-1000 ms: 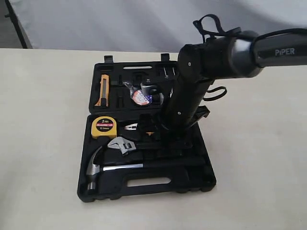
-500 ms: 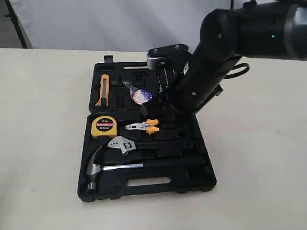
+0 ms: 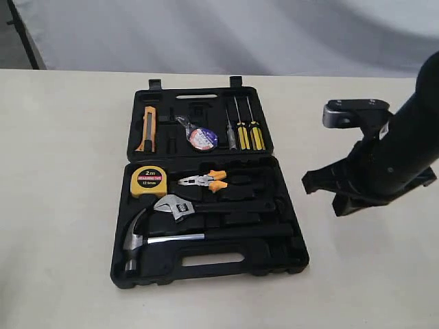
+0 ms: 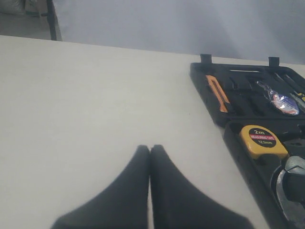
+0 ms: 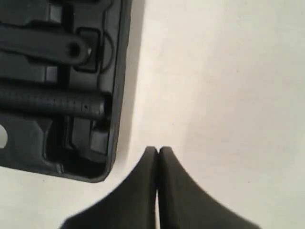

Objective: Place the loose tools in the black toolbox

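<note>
The black toolbox lies open in the middle of the table. The claw hammer and the adjustable wrench rest in recesses of the near half. The tape roll lies in the far half. My right gripper is shut and empty, above the table just right of the toolbox. In the right wrist view its tips sit beside the case corner, with the hammer handle inside. My left gripper is shut on nothing, over bare table to the left of the toolbox. It is out of the exterior view.
A yellow tape measure and orange-handled pliers sit in the near half. An orange utility knife and three screwdrivers lie in the far half. A grey backdrop stands behind the table.
My right arm has swung away from above the toolbox to the right of it, uncovering the pliers and screwdrivers. The tools have not moved.
</note>
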Controlling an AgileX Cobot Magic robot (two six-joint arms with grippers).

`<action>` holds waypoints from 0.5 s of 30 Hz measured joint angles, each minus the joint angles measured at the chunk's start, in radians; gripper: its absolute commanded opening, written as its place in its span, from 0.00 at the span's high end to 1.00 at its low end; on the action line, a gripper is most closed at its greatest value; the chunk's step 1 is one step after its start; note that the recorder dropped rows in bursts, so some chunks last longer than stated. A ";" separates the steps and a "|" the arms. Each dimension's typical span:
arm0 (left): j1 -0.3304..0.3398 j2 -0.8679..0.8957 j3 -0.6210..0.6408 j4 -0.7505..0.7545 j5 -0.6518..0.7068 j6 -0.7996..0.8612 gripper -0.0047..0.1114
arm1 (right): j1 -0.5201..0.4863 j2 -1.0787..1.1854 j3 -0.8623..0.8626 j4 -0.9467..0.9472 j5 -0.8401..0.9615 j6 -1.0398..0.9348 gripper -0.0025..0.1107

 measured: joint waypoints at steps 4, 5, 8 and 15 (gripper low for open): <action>0.000 0.000 0.000 0.000 0.000 0.000 0.95 | 0.017 0.005 0.070 0.004 -0.058 0.009 0.98; 0.000 0.000 0.000 0.000 0.000 0.000 0.95 | 0.027 0.015 0.080 0.004 -0.077 0.013 0.98; 0.000 0.000 0.000 0.000 0.000 0.000 0.95 | 0.057 0.072 0.094 0.004 -0.122 0.029 0.98; 0.000 0.000 0.000 0.000 0.000 0.000 0.95 | 0.129 0.199 0.098 0.019 -0.221 0.057 0.98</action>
